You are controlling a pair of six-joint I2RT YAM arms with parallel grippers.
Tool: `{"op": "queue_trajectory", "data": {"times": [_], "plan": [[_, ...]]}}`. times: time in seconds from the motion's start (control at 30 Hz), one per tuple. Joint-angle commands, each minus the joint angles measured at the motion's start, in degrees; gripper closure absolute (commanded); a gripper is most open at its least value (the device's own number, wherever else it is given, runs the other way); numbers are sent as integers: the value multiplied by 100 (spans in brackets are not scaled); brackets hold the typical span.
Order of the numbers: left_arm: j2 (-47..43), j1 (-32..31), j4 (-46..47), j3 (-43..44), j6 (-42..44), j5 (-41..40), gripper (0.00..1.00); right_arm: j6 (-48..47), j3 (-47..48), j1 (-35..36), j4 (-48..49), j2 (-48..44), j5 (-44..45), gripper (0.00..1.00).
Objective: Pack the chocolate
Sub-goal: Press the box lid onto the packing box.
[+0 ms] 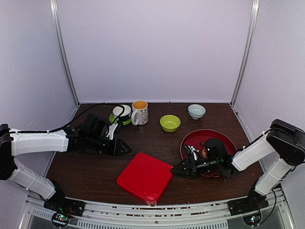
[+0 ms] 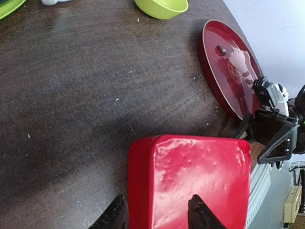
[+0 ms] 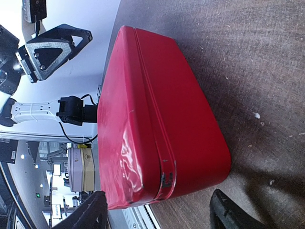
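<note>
Chocolate shows only as one small dark piece [image 2: 221,49], as far as the left wrist view allows, lying on the red plate [image 2: 214,78] to the right of the red box [image 1: 144,177] and a little beyond it. The box sits closed on the dark table [image 1: 95,167], near its front edge and between the two arms. The left pincer [image 2: 156,200] is at the box's far left corner with its fingers apart, one off the box's side and the other over the lid. It grips nothing, and I cannot tell whether either finger touches the lid. The right pincer [image 3: 159,195] comes in low from the plate side, just beside the box's right corner. Its fingers are spread wide with the end of the box ahead of them, and it holds nothing. Beyond the box, toward the back wall, stand a green bowl [image 1: 170,122], a mug [image 1: 140,112] and a pale bowl [image 1: 196,111].
</note>
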Motion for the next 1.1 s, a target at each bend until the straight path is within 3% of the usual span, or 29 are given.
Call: {"op": "queue_trajectory", "data": {"times": [0.0, 0.57, 0.9, 1.07], "plan": [[119, 36, 494, 85, 104, 87, 55, -60, -103, 46, 6, -205, 58, 25], [388, 36, 697, 63, 187, -40, 55, -145, -51, 275, -337, -362, 192, 25], [683, 78, 882, 96, 123, 253, 58, 241, 139, 296, 262, 128, 168, 26], [871, 104, 1017, 121, 111, 489, 65, 389, 182, 290, 422, 171, 161, 37]]}}
